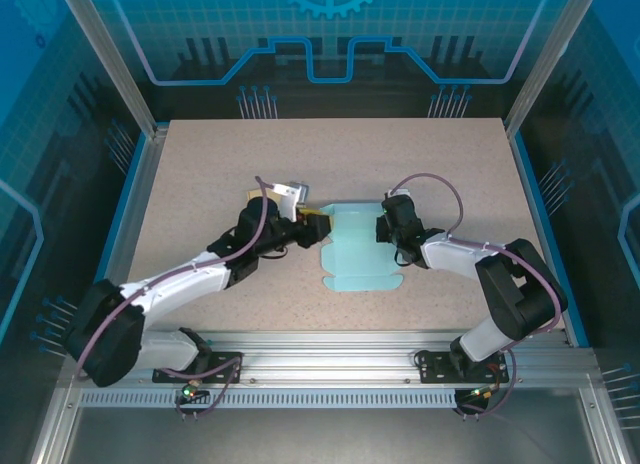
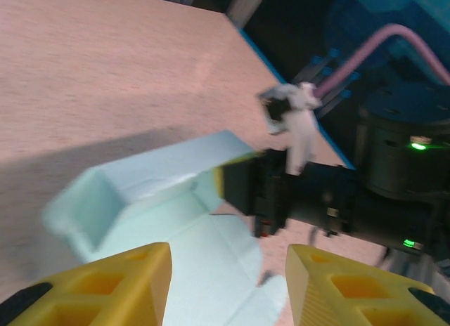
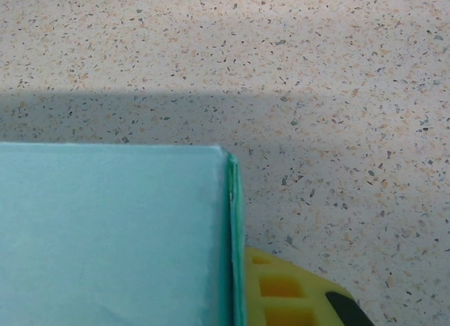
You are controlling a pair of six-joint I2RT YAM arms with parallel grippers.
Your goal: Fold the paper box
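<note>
The paper box (image 1: 358, 252) is a pale teal cut sheet lying partly folded mid-table, its far end raised into walls. My left gripper (image 1: 316, 227) is at its far left corner. In the left wrist view the yellow fingers (image 2: 133, 277) stand apart over the box's flat panel (image 2: 176, 220) with nothing between them, so my left gripper (image 2: 228, 270) is open. My right gripper (image 1: 384, 227) sits at the far right wall. The right wrist view shows one yellow finger (image 3: 288, 291) pressed against the doubled wall edge (image 3: 234, 227); my right gripper (image 3: 235, 287) is shut on it.
The speckled beige table (image 1: 330, 154) stretches free behind and to the right of the box. Blue side rails and aluminium posts (image 1: 140, 134) border it. The right arm's black wrist (image 2: 309, 192) with its pink cable stands just beyond the box's raised wall.
</note>
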